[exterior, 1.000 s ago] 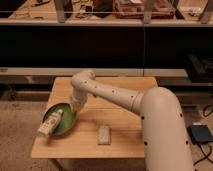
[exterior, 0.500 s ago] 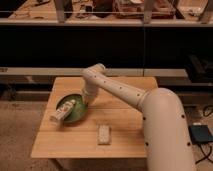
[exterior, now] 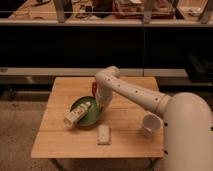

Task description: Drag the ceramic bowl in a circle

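Since a second ago the wide, shallow green ceramic bowl [exterior: 89,116] has slid to the right across the light wooden table [exterior: 60,90]. It was near the left edge and now sits close to the middle. The arm's elbow has swung right along with it, and that has uncovered a small white cup [exterior: 150,124] which I could not see before. The pale flat rectangular block [exterior: 103,134] has not moved.

From my seat, the white arm [exterior: 130,92] reaches in from the right, bends at its elbow above the back of the bowl and drops down along the bowl's right side. A pale tube [exterior: 71,118] lies tilted across the inside of the bowl, and its tip points out over the front-left rim. The gripper is pressed together, but I cannot tell whether it has hold of the rim.

The bowl stands upright. The block lies just in front of it and a little to the right, close but apart. The cup stands upright well to the right of the bowl, near the table's front-right corner and beside the robot's bulky white body [exterior: 190,135].
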Controlling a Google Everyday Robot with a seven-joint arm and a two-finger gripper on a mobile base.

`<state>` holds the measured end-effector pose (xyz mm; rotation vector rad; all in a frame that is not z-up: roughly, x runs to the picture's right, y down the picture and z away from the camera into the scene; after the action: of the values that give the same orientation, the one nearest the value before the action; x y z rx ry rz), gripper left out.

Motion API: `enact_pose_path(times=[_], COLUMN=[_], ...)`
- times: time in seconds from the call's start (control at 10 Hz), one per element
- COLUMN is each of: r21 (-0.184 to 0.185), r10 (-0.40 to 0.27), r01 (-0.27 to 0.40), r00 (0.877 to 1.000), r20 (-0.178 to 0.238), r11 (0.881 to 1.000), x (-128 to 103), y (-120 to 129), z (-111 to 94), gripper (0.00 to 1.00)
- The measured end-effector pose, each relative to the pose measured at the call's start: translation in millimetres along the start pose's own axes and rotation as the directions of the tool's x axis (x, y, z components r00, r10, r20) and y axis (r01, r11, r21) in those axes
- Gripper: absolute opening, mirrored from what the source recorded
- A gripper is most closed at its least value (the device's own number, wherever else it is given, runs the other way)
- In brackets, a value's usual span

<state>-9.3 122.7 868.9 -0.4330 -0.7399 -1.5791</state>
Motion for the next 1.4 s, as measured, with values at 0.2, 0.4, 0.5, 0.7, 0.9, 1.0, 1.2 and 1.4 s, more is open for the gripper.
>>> enact_pose_path(times=[0.2,0.4,0.5,0.7,0.9,1.0,1.2,1.4], r21=[-0.003,0.0,-0.002,-0.005,0.018,0.031,0.076,0.125], r10=[0.008,0.001,-0.017,-0.067,-0.163,-0.203,-0.294,-0.342], r01=[-0.008,-0.001,0.018,0.068,0.162,0.201,0.287,0.329], r00=[0.999,0.998,0.997,0.995,0.983,0.975,0.95,0.934], r20=[0.049,0.068,0.071,0.076,0.086,0.092,0.107,0.104], r11=[1.0,1.0,1.0,0.998,0.987,0.979,0.955,0.936], x=[-42,-66,-75,-81,-82,-82,-80,-70], y=[4,1,-5,-20,-57,-73,-116,-150], z=[3,0,-3,-5,-2,2,17,30], gripper=[0.0,0.0,0.0,0.0,0.0,0.0,0.0,0.0])
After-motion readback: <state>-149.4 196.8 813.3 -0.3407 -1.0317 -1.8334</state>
